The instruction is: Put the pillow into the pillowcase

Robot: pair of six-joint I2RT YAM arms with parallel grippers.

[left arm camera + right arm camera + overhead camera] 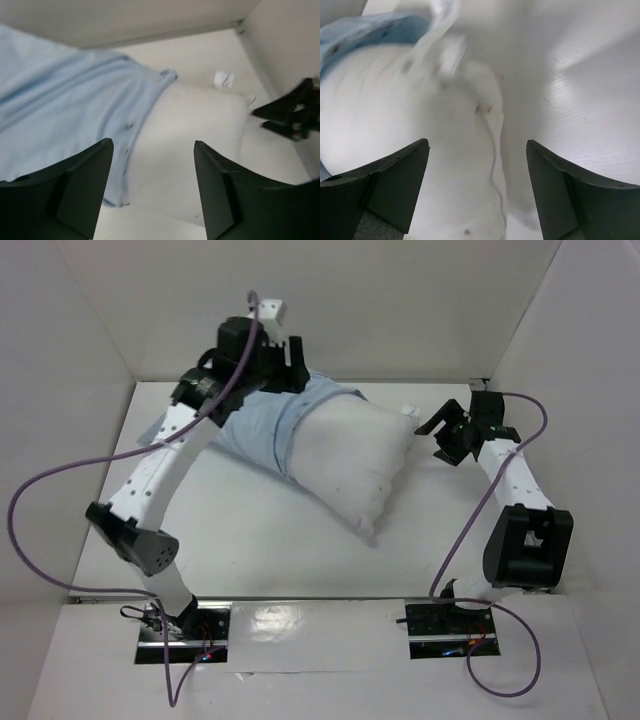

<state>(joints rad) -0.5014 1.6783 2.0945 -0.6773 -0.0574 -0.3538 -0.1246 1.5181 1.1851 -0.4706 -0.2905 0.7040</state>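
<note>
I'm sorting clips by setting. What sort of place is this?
Probably a lab test cell: plain white walls box in a white table, left arm and right arm bolted at its edge.

Far end of pillow (pixel 355 455) inside pillowcase (pixel 258 430); tag (pixel 451 54) blurry.
</note>
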